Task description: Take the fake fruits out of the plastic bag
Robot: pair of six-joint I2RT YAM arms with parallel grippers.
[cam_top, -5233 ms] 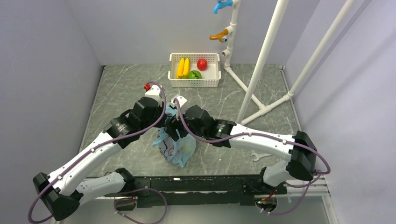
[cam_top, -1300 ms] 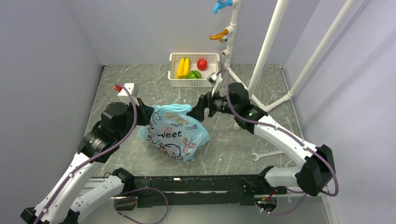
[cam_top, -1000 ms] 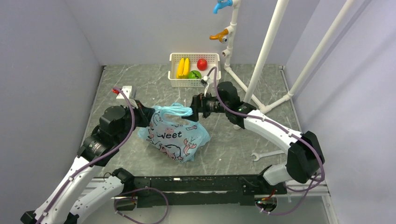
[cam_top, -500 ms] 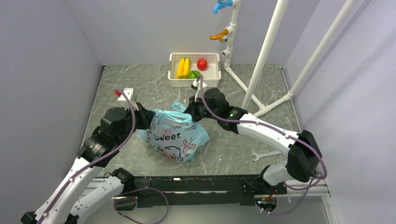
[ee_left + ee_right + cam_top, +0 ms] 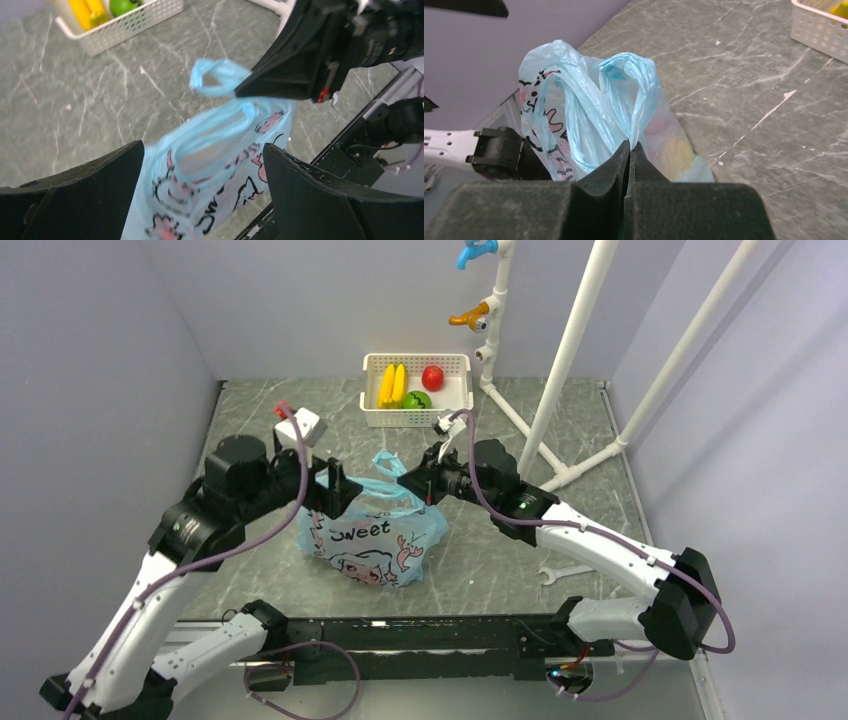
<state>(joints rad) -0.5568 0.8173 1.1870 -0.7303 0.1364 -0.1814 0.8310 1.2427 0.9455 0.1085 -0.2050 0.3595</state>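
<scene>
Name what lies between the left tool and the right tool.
The plastic bag's bunched top, seen in the top external view; the right tool pinches its handle.

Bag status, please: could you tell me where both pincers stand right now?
Right pincer shut on bag handle. Left pincer open above bag. Yellow fruit inside, not yet out. Nothing in the way.

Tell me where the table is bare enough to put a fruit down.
Bare table lies left of the basket, in the far-left corner, and between basket and plastic bag. Crowded at the bag, between left gripper and right gripper. A wrench lies near-right.
</scene>
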